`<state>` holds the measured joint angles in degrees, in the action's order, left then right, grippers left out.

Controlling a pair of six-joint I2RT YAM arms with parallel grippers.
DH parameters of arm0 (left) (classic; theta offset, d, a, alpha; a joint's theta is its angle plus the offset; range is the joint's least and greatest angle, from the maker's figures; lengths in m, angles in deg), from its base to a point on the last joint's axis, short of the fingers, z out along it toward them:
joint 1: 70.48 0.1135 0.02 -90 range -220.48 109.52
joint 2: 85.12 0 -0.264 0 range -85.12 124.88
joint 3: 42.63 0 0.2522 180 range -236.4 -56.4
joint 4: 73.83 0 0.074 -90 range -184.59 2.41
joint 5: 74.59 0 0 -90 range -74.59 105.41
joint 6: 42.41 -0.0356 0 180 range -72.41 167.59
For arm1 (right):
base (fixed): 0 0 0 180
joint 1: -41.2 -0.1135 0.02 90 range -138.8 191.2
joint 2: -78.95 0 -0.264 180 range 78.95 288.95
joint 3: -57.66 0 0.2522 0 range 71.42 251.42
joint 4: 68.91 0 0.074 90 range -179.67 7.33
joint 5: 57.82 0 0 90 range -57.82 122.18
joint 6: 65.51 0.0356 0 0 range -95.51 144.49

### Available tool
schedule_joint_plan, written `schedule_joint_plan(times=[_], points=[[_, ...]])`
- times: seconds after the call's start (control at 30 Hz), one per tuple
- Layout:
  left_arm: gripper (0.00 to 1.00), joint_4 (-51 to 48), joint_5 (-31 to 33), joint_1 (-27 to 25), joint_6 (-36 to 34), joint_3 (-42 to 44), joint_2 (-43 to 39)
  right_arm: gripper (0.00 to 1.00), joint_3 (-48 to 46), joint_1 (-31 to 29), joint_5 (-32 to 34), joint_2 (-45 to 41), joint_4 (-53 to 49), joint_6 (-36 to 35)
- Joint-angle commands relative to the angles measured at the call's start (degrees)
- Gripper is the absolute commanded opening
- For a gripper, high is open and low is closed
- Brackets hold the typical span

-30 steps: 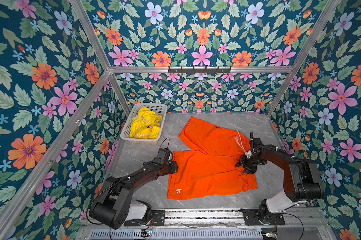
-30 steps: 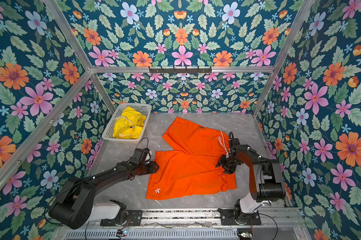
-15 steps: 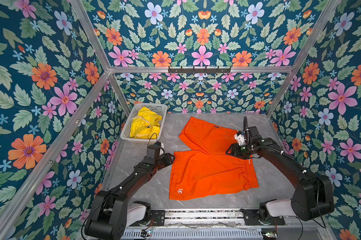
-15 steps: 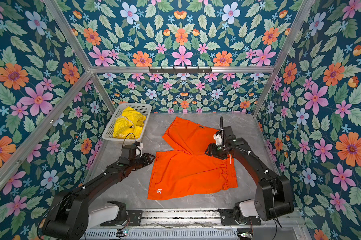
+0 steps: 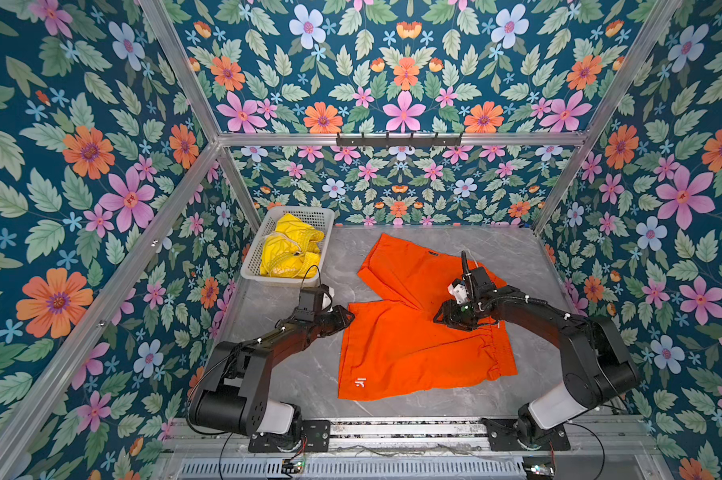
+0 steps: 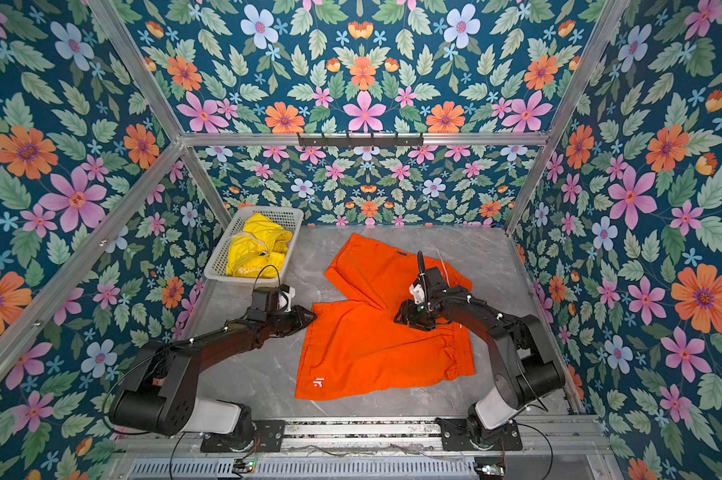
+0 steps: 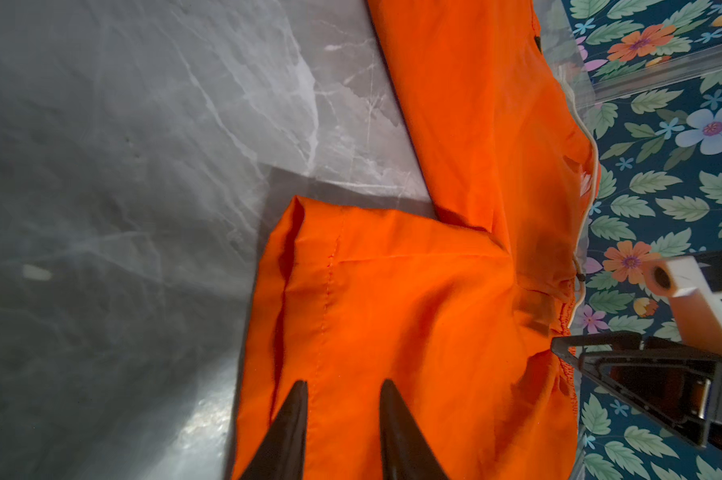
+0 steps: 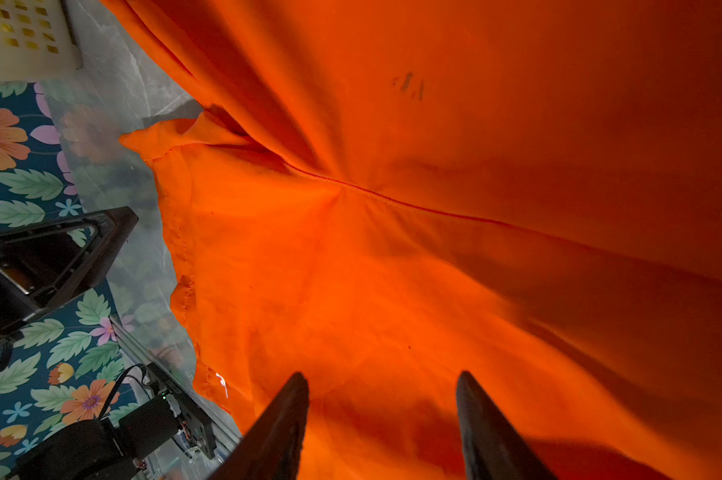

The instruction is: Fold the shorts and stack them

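Observation:
The orange shorts (image 5: 413, 353) (image 6: 371, 353) lie spread on the grey marble table, both legs pointing left and the waistband to the right. My left gripper (image 5: 350, 318) (image 6: 311, 317) sits low at the far corner of the near leg's hem. In the left wrist view its fingers (image 7: 344, 384) stand a little apart over that hem, open, with flat orange fabric (image 7: 392, 311) under them. My right gripper (image 5: 439, 318) (image 6: 399, 317) hovers at the crotch, part open over the cloth (image 8: 382, 374). The yellow shorts (image 5: 290, 249) (image 6: 257, 247) lie bunched in the basket.
A white perforated basket (image 5: 305, 212) (image 6: 274, 210) stands at the back left against the floral wall. Floral walls and aluminium posts close in the table on three sides. The arm bases sit on a rail along the front edge. Bare marble shows left of the shorts.
My right gripper has moved from the waistband side leftward to the crotch. My left gripper's fingers have narrowed and edged onto the near leg's hem corner. The near leg lies flatter.

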<state>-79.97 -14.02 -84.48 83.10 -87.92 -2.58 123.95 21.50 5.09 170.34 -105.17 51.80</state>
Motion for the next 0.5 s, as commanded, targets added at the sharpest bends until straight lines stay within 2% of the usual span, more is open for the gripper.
schedule_joint_plan(times=[0.0, 0.47], points=[[0.34, 0.8, 0.5, 0.0, -2.1, -0.1, 0.9, 0.57, -0.3, 0.0, -0.3, 0.9, 2.0, 0.8], [0.32, 2.1, -0.8, 0.2, -4.8, -1.4, 6.1, 0.57, -1.5, 0.0, -0.2, 3.1, 2.9, 0.8]])
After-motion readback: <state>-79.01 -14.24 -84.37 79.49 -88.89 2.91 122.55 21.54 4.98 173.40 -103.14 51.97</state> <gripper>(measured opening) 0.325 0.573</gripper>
